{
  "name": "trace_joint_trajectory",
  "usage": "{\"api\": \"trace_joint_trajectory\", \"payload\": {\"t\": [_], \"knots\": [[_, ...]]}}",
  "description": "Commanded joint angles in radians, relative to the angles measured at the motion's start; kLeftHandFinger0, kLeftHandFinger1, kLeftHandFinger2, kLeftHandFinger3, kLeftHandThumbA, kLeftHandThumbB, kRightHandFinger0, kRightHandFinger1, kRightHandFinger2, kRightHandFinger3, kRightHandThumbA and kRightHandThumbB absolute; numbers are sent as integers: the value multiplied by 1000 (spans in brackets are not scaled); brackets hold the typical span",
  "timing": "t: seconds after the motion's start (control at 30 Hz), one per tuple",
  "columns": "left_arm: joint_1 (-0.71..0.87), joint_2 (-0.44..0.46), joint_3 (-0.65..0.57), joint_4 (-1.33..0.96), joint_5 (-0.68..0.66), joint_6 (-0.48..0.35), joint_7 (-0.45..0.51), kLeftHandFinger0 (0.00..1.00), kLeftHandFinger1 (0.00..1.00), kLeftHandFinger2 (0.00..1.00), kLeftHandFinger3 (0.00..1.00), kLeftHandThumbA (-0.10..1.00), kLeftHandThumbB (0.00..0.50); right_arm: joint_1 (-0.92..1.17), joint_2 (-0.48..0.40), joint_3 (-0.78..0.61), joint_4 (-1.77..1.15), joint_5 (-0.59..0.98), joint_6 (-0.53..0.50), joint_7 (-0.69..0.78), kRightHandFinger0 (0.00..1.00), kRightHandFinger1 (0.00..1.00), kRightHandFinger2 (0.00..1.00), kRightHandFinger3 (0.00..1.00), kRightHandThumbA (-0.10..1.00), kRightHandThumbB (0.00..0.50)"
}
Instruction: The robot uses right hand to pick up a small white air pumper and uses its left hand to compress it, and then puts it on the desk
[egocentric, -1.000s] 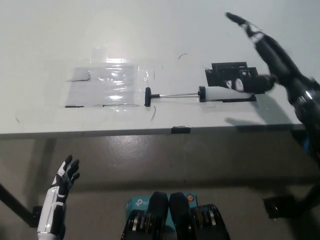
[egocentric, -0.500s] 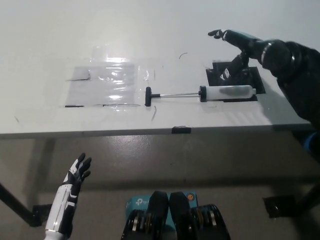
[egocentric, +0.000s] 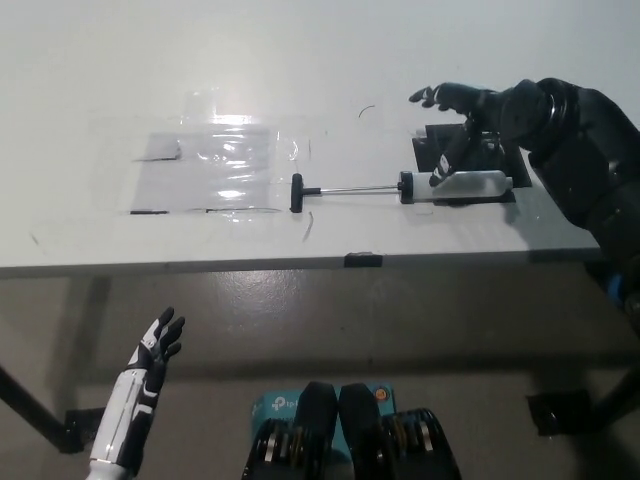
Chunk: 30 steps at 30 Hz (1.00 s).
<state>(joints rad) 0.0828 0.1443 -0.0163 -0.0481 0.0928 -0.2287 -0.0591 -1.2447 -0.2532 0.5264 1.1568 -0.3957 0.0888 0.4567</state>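
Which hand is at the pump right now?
The black right hand, open over the white air pump on the desk. The white left hand hangs below the desk edge.

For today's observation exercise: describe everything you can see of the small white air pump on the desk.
The air pump lies flat on the white desk, lengthwise left to right. Its white barrel rests on a black mat; a thin metal rod runs left, fully extended, to a black T-handle. The black right hand hovers open over the barrel; contact is unclear.

Right hand (egocentric: 462, 115) over the pump, fingers spread.
The white air pumper (egocentric: 420, 185) lay on the bench (egocentric: 90, 90), rod extended; the left hand (egocentric: 155, 350) hung open below the bench edge.
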Motion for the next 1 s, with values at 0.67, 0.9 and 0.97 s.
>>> {"api": "trace_joint_trajectory", "payload": {"t": [0.67,0.9,0.97], "knots": [[-4,14,-1,-27,40,-10,-1,1000,1000,1000,1000,1000,120,-46,16,41,118,-80,-93,17,1000,1000,1000,1000,1000,399],[-5,8,1,-40,33,5,-1,1000,1000,1000,1000,1000,108,-43,30,36,135,-85,-99,7,1000,1000,1000,1000,1000,391],[-7,11,1,-39,34,0,-2,1000,1000,1000,1000,1000,97,-43,33,34,138,-86,-103,4,1000,1000,1000,1000,1000,408]]}}
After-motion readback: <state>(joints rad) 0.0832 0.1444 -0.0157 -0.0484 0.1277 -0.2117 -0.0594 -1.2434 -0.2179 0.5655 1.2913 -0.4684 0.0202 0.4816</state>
